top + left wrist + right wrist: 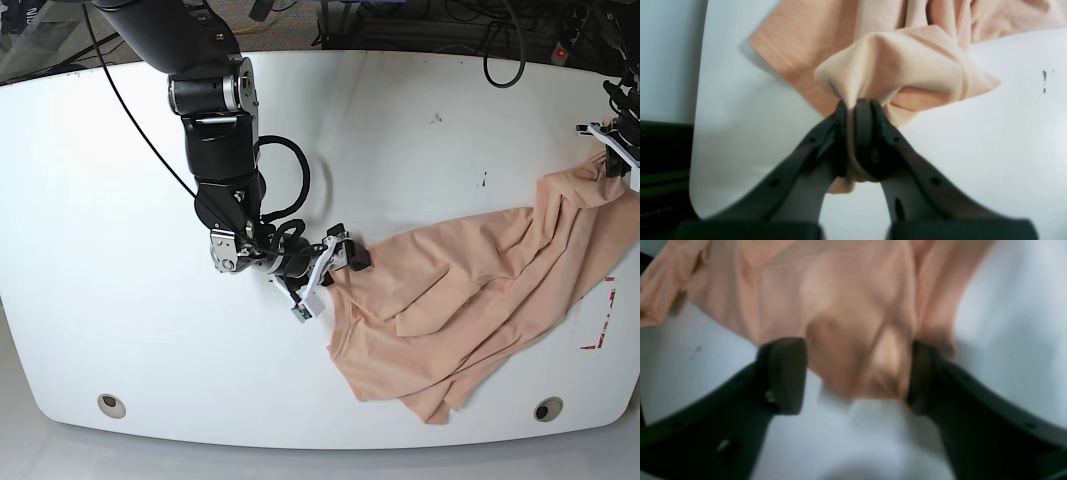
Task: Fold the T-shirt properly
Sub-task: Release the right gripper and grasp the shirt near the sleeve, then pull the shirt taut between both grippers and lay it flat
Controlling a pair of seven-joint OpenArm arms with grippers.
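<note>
The peach T-shirt (470,300) lies crumpled and wrinkled across the right half of the white table (400,120). At the far right edge, my left gripper (612,150) holds one end of it lifted. The left wrist view shows that gripper (858,103) shut on a bunched fold of the T-shirt (907,63). My right gripper (330,278) sits at the shirt's left edge. In the right wrist view it (853,371) is open, with a fold of the T-shirt (840,306) lying between the fingers; the right finger (922,376) touches the cloth.
Two round fittings (112,405) (547,409) sit near the table's front edge. Red tape marks (600,320) lie beside the shirt at the right. Small dark marks (485,182) dot the tabletop. Cables (500,50) run along the back edge. The table's rounded corner (698,186) shows in the left wrist view.
</note>
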